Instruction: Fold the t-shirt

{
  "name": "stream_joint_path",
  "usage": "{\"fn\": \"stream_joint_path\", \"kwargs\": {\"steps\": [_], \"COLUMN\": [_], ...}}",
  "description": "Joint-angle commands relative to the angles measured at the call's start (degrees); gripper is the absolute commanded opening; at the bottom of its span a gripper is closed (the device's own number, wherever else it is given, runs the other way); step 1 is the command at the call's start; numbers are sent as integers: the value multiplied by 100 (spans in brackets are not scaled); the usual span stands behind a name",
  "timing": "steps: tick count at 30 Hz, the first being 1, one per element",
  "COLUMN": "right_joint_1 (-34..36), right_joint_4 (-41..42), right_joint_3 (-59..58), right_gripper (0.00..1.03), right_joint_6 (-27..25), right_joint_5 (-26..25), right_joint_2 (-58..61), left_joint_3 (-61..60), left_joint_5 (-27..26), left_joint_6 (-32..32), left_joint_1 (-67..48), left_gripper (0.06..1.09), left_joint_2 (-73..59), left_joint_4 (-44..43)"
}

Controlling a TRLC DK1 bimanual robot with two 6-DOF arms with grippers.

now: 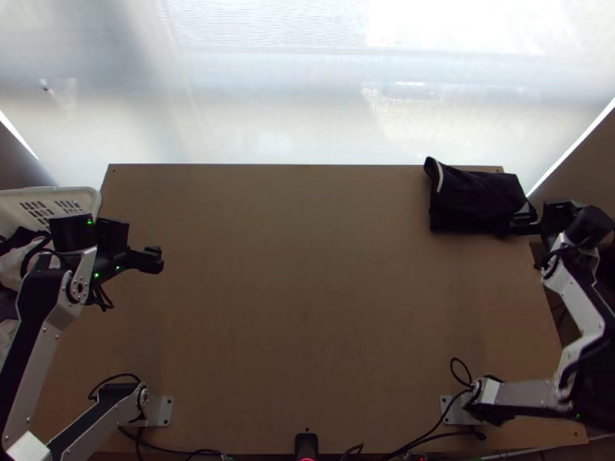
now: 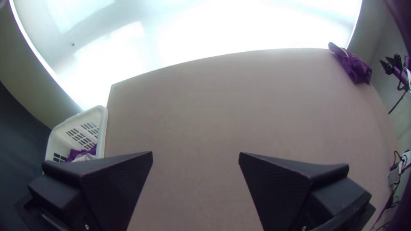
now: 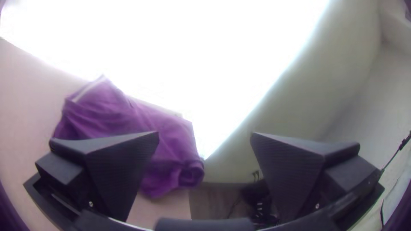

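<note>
Jaws parted, two pairs; one folded t-shirt [image 1: 478, 201], one basket [image 2: 102, 124]

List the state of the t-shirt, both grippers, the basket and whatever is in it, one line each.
T-shirt: folded into a compact, slightly rumpled bundle at the table's far right corner.
Left gripper: open, holding nothing.
Right gripper: open, close by the t-shirt; whether they touch, I can't tell.
Basket: open-topped, partly filled.
Cloths in it: bunched.
</note>
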State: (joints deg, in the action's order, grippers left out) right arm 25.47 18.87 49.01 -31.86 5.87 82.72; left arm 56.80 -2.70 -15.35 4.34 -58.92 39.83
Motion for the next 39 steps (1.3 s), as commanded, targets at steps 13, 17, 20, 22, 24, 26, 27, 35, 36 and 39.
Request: {"fn": "stream_joint_path", "kwargs": {"steps": [13, 17, 20, 22, 24, 26, 27, 35, 36, 39], "right_joint_1": [-2670, -3251, -3330, -3330, -3251, -3101, -3057, -2460, -2372, -2169], "right_joint_4": [108, 108, 231, 503, 758, 1356, 1549, 2481, 2498, 2481], "right_joint_3": [-2238, -2555, -2687, -2774, -2783, -2678, -2537, -428, -67, 935], "right_gripper": [99, 97, 95, 93, 93, 93, 93, 41, 30, 3], "right_joint_6": [285, 109, 57, 39, 83, 109, 153, 610, 672, 804], "right_joint_5": [-1826, -2274, -2292, -2292, -2292, -2283, -2257, -1677, -1642, -1580], "right_joint_2": [-4158, -4589, -4580, -4334, -3886, -3139, -2770, 456, 886, 2073], "left_joint_3": [-1610, -1883, -1979, -2067, -2190, -2278, -2278, -2384, -2419, -2507], "left_joint_5": [217, 208, 208, 208, 208, 208, 208, 217, 208, 208], "left_joint_6": [182, 164, 156, 156, 164, 156, 156, 59, 59, 59], "left_joint_1": [129, 454, 603, 647, 665, 682, 700, 867, 920, 1025], "left_gripper": [104, 104, 104, 104, 104, 104, 104, 104, 104, 104], "left_joint_2": [3220, 3835, 4178, 4336, 4441, 4529, 4547, 4573, 4591, 4652], "left_joint_4": [-1276, -1206, -1197, -1180, -1162, -1162, -1153, -1206, -1206, -1189]}}
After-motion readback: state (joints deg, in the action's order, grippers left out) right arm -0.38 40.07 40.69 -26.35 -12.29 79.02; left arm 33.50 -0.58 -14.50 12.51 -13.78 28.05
